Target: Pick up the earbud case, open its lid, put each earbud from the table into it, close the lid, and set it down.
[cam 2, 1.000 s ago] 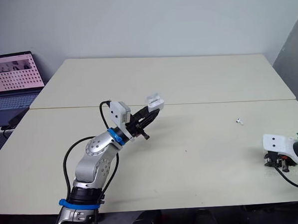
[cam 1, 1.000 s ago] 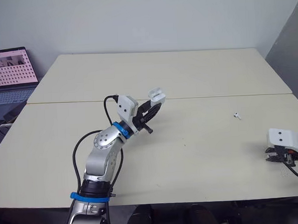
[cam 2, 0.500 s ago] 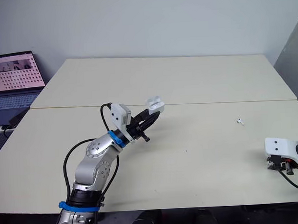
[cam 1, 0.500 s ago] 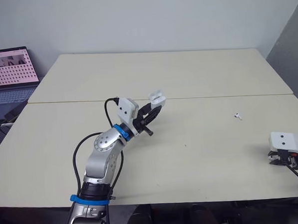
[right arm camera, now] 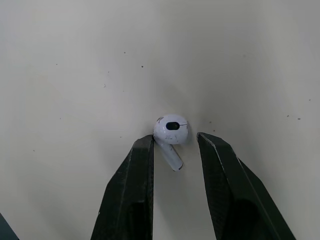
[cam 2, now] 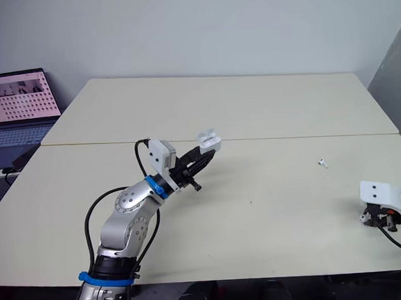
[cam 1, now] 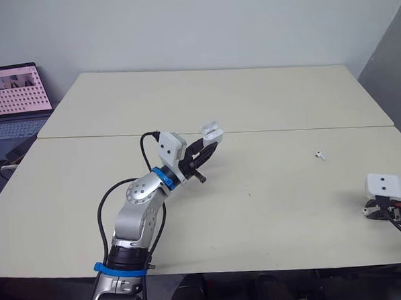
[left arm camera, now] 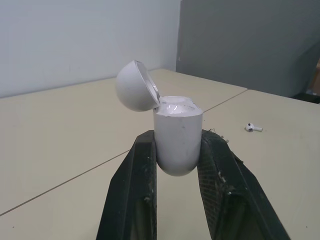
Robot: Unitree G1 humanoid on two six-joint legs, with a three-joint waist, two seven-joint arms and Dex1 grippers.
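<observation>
Earbud case point(cam 1: 211, 130) is held above the worktop point(cam 1: 257, 207), a little left of the centre of the head view, just in front of the seam that runs across the worktop. The left claw point(cam 1: 209, 141) pinches the white body of the case between its two black fingers point(left arm camera: 134, 170), one on each side. The case stands upright in the grip and its lid point(left arm camera: 135, 86) is open, tilted back on the hinge.

The right claw point(right arm camera: 175, 142) is low over the worktop at the right edge of the head view. Its fingers are spread, and one white earbud point(right arm camera: 171, 131) lies on the worktop between the fingertips. One finger seems to touch the round head of this earbud, and the other finger is just beside it with a small gap.

A second earbud point(cam 1: 318, 155) lies on the worktop in the right part of the frame, well apart from both claws. An open laptop point(cam 1: 13, 99) stands at the upper left of the frame, beside the worktop.
</observation>
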